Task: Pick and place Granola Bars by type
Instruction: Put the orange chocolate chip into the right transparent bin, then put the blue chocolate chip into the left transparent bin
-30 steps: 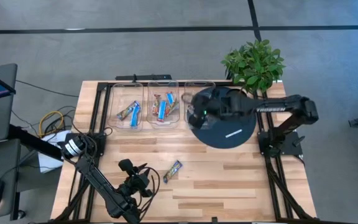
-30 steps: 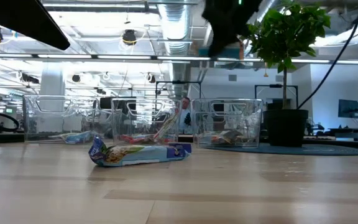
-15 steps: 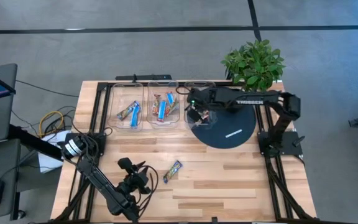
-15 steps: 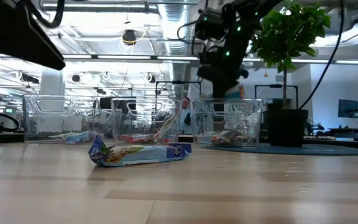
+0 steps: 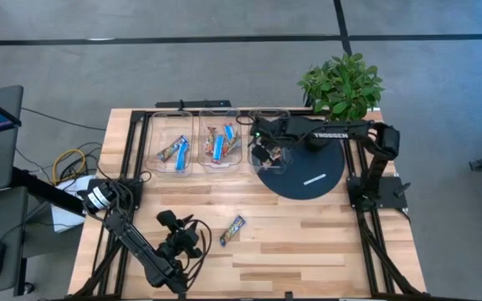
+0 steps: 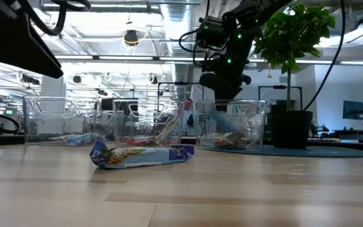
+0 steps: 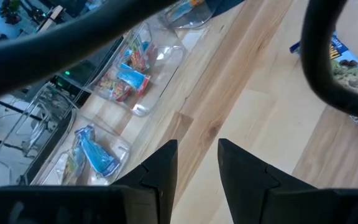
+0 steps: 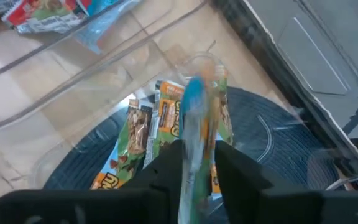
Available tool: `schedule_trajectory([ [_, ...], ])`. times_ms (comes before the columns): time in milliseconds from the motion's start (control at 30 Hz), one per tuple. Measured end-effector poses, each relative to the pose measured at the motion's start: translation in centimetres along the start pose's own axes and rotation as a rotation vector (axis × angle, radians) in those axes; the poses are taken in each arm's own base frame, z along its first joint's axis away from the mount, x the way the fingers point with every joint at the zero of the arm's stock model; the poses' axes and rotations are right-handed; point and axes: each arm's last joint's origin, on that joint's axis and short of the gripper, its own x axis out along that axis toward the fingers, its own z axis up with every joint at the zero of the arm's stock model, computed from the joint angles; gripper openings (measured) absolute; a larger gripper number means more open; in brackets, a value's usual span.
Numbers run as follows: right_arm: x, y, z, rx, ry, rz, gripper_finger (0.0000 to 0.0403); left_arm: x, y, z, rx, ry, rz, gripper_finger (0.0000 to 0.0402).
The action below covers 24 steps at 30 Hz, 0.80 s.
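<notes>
Three clear bins stand in a row at the table's far side: left, middle and right, each with granola bars lying in it. My right gripper is over the right bin, letting go of a blue, orange and green granola bar. Green and orange bars lie on the bin floor below it. One blue and tan bar lies flat on the table near the front, and it also shows in the low view. My left gripper is open and empty just left of that bar. My right gripper is letting the granola bar drop from between its two fingers, with the wrapper's end in the gap. The fingers point down from above. The bar is falling below them, lengthwise, over the bars in the right bin.
A dark round disc with a white stick-like mark lies right of the bins, partly under the right bin. A potted plant stands at the far right corner. Bare wood lies between the bins and the loose bar.
My right gripper has reached out toward the table's left and far side, from over the disc's edge to over the right bin. It has gone down toward the bin's top and is now letting the bar go.
</notes>
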Motion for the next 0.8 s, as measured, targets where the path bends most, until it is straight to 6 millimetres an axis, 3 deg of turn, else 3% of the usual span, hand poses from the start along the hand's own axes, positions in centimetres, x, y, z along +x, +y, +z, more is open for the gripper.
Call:
schedule_trajectory([
  [267,-1.5,-0.1,0.2,-0.046,-0.039,0.008,0.0151,0.0,-0.1,0.0,-0.023,-0.002,-0.005,0.011],
  [500,-7.9,0.8,-0.4,-0.161,-0.204,0.079,0.018,0.3,-0.3,0.3,-0.054,-0.043,-0.016,0.011],
  [633,-12.1,1.8,-2.1,-0.278,-0.303,0.138,0.0184,0.9,-0.7,0.8,-0.064,-0.059,-0.03,0.011],
  [800,-15.8,2.5,-6.7,-0.398,-0.358,0.151,0.018,2.1,-1.5,1.8,-0.032,-0.051,-0.056,0.011],
])
